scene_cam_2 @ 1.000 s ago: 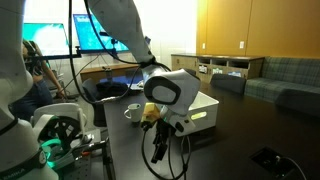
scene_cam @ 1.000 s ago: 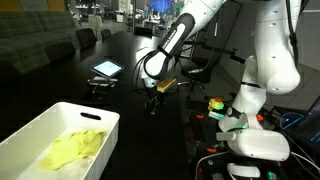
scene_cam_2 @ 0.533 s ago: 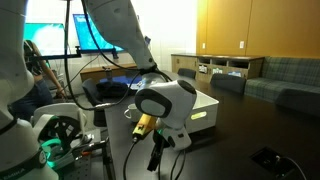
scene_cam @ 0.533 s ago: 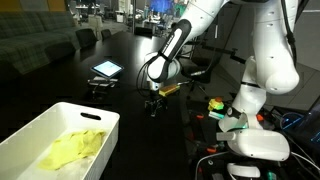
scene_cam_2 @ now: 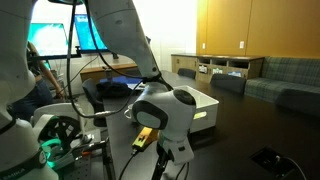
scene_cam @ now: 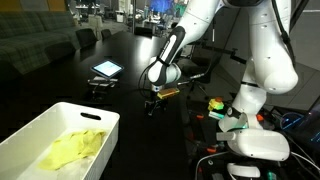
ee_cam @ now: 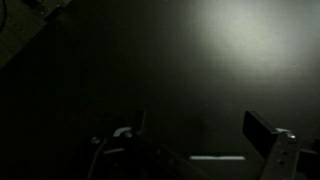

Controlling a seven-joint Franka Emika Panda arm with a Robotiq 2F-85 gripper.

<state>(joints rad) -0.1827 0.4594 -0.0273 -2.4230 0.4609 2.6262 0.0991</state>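
Observation:
My gripper (scene_cam: 151, 106) hangs open just above the black table (scene_cam: 120, 95), pointing down, and holds nothing. In the other exterior view the gripper (scene_cam_2: 160, 168) sits low at the frame's bottom edge, under the round white wrist. The wrist view is very dark: the gripper (ee_cam: 196, 130) shows only bare dark tabletop between its jaws, with one finger (ee_cam: 258, 130) standing clear at the right. A white bin (scene_cam: 90, 112) with a yellow cloth (scene_cam: 72, 150) in it stands at the near left, well apart from the gripper.
A lit tablet (scene_cam: 105, 69) on a small stand sits behind the gripper. The white robot base (scene_cam: 255, 145) and some coloured items (scene_cam: 215, 104) are close at the right. The white bin (scene_cam_2: 205, 100) lies behind the wrist; monitors (scene_cam_2: 60, 35) and cables stand at the left.
The wrist has turned and sunk lower toward the table over the last second. The jaws have stayed open.

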